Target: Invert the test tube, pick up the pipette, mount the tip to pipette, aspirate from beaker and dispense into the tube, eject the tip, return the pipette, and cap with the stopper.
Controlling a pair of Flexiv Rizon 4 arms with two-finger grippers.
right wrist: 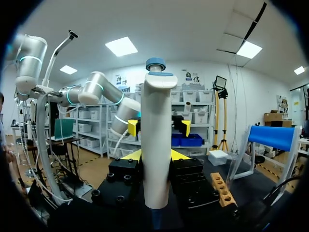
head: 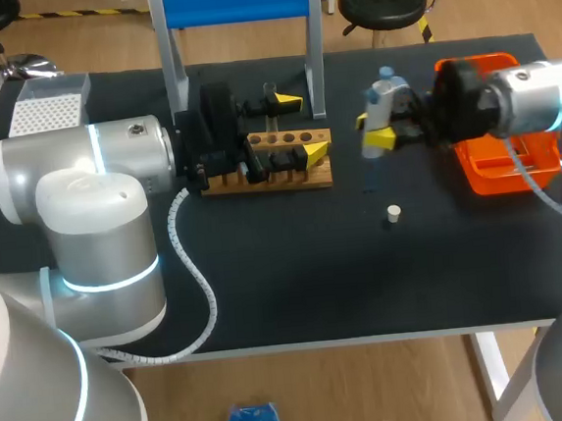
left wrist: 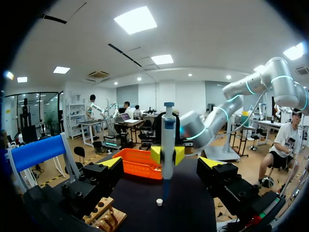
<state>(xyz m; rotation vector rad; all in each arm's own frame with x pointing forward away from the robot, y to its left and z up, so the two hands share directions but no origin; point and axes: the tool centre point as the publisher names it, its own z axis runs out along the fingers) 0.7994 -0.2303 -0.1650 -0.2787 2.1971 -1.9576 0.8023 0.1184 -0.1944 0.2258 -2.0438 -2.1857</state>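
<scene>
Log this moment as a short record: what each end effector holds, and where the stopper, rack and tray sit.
right end effector: shut on the pipette, held upright
left end effector: open, empty, at the wooden rack
stopper: loose on the table, apart from both end effectors
orange tray: under the right arm
tip on pipette: cannot tell

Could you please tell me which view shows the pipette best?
The left wrist view: the pipette stands side-on, whole, in the right gripper. The right wrist view hides its lower end; the head view shows it small, from above.
</scene>
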